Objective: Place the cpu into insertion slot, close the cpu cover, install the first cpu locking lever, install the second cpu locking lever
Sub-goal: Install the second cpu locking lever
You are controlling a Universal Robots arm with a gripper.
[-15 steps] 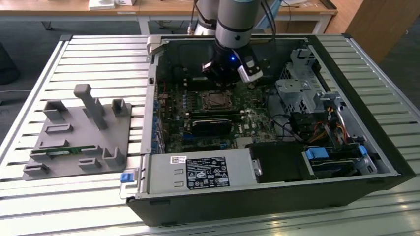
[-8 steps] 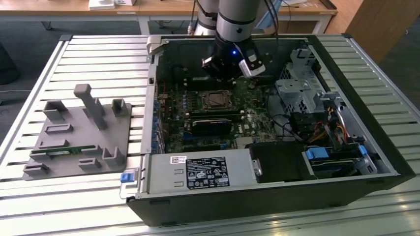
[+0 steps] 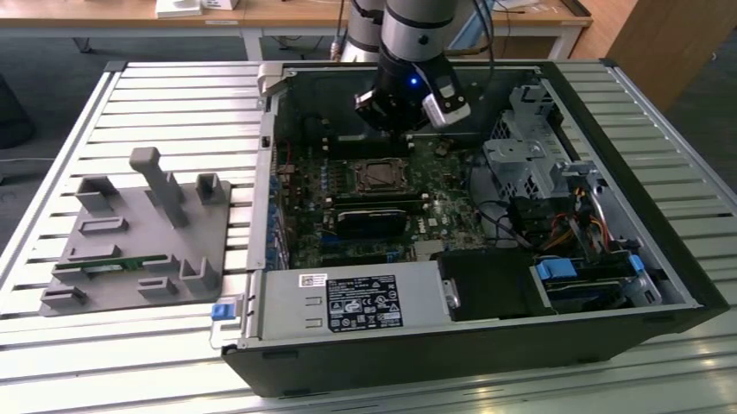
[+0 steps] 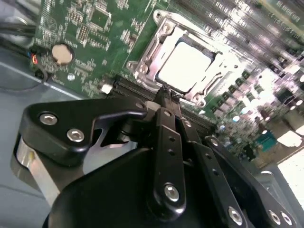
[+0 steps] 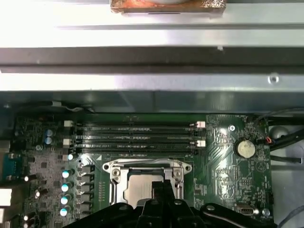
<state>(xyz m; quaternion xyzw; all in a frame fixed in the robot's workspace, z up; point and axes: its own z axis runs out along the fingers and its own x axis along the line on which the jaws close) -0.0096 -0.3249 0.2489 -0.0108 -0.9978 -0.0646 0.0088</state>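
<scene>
The cpu [image 4: 186, 64] lies in the insertion slot [image 4: 142, 66], its pale metal top showing bright. The cpu cover [image 4: 160, 34] lies flat around it as a silver frame. In the first wrist view the cpu [image 5: 137, 183] shows through the cover [image 5: 118, 175] on the green board. My gripper [image 4: 164, 95] hangs above the edge of the slot, its black fingers drawn together with nothing between them. In the exterior view the gripper [image 3: 398, 128] hovers inside the open computer case, a little beyond the insertion slot [image 3: 381, 177].
A black rectangular card [image 3: 374, 217] lies just in front of the slot. Memory slots [image 5: 135, 135] run along the slot's far side. Drive cages and cables [image 3: 541, 172] stand at the exterior view's right. A grey fixture [image 3: 138, 233] rests on the slatted table outside the case.
</scene>
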